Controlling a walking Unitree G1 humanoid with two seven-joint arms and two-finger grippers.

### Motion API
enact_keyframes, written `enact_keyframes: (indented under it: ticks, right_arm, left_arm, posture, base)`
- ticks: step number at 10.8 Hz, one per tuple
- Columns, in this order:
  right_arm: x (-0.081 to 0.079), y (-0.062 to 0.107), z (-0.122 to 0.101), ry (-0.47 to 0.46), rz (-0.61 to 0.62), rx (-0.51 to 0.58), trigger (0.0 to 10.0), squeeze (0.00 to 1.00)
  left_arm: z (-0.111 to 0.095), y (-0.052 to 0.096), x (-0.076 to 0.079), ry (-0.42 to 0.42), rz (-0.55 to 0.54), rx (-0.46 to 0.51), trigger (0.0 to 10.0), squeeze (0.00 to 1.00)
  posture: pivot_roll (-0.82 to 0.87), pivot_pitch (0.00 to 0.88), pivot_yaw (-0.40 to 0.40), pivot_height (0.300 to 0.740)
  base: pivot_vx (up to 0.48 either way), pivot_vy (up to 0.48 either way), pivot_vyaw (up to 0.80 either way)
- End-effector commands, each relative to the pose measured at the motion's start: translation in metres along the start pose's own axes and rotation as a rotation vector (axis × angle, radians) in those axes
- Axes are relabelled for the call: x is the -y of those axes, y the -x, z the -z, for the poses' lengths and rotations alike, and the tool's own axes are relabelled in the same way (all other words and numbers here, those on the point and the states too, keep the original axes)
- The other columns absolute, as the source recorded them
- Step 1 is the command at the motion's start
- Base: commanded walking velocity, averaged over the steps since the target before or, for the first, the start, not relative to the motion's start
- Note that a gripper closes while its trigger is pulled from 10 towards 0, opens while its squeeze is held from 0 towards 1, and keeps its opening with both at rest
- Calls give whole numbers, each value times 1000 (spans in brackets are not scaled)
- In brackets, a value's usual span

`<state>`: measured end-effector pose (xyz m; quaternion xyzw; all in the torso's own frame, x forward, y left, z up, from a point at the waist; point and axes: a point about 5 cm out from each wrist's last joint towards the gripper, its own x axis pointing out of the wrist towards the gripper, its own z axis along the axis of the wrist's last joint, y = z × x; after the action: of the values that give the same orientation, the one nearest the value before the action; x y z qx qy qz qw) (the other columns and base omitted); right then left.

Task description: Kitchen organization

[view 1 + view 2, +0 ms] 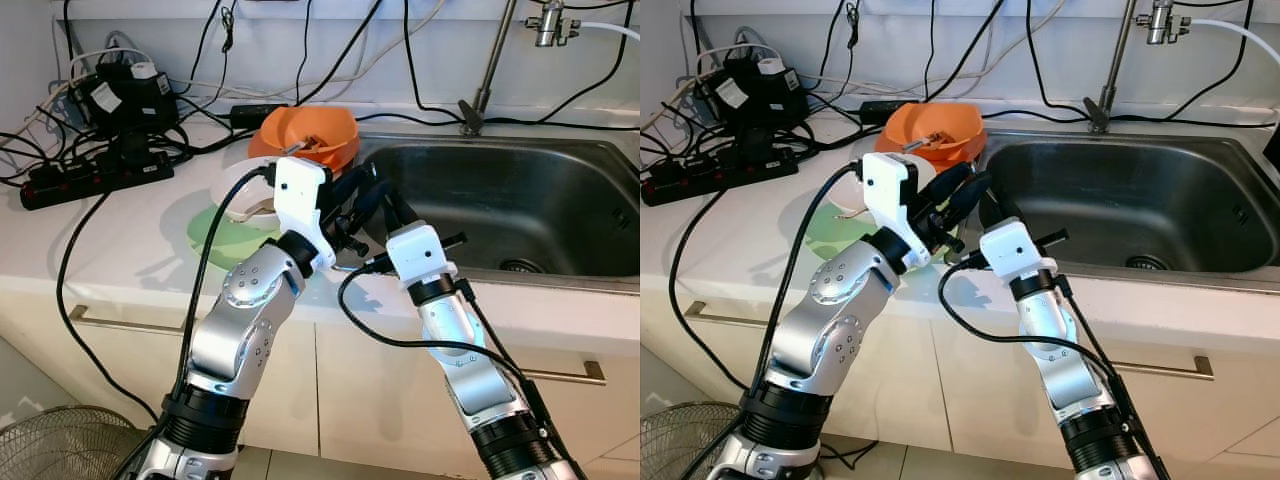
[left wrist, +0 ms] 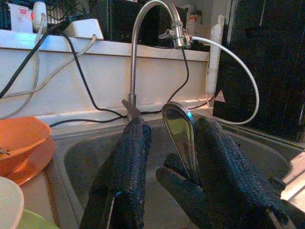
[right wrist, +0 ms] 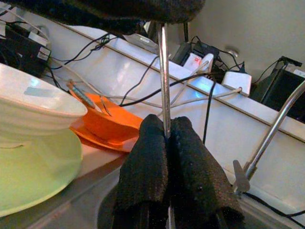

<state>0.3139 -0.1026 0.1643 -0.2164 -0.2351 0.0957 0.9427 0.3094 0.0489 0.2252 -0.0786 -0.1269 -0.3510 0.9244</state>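
power strip point(image 1: 95, 180): far left of the surface point(image 1: 120, 250), w/ tangled cables, well apart from the work.
green plate point(image 1: 225, 238): on the surface left of the sink, a white bowl point(image 1: 245, 190) sitting on it.
orange bowl point(image 1: 305, 138): behind those, near the sink rim, some utensil inside (too small to name).
left claw point(image 2: 164, 157): was over the sink's left edge, fingers apart; the spoon point(image 2: 180, 138) lay against the inner face of one finger, bowl end up.
right claw point(image 3: 167, 143): just beside the left, fingers together and clamped on the spoon's thin handle.
sink point(image 1: 500, 200): right of both claws, basin bare but for the drain.
step, my read: a spoon hand-off between claws. To do it well, get one firm grip before the other lets go, keep the spoon over the basin edge (a slip would land it in the sink, not on the floor).
views: left wrist showed the spoon's bowl & the faucet point(image 2: 143, 47); right wrist showed the pinch on the handle; head views hid the spoon behind the claws.
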Motion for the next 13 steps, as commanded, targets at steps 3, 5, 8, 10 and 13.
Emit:
enact_keyframes:
  ticks: [3, 5, 8, 10, 13]
  right_arm:
    - [14, -3, -1, -3, 75, 14, 0, 0]
    - [19, -7, 2, 19, 90, 5, 0, 0]
    - [38, -17, 13, 60, 159, -48, 0, 0]
    - [46, -24, 16, 55, 207, -59, 10000, 0]
    - [61, -33, 20, 29, 284, -74, 10000, 0]
  left_arm:
    - [0, 6, -11, 2, -58, -5, 10000, 0]
    - [-4, 7, -9, 36, -42, 20, 10000, 0]
    - [-7, 12, -4, 95, 1, 42, 10000, 0]
    - [-5, 16, -3, 98, 13, 24, 10000, 0]
    - [1, 24, -2, 94, 23, -31, 10000, 0]
  posture:
    - [66, 7, 86, 740]
    - [64, 5, 87, 740]
    - [69, 1, 85, 740]
    - [73, 0, 84, 740]
    - [76, 0, 86, 740]
  base:
    - [0, 0, 0]
    - [0, 0, 0]
    - [0, 0, 0]
    - [0, 0, 0]
    - [0, 0, 0]
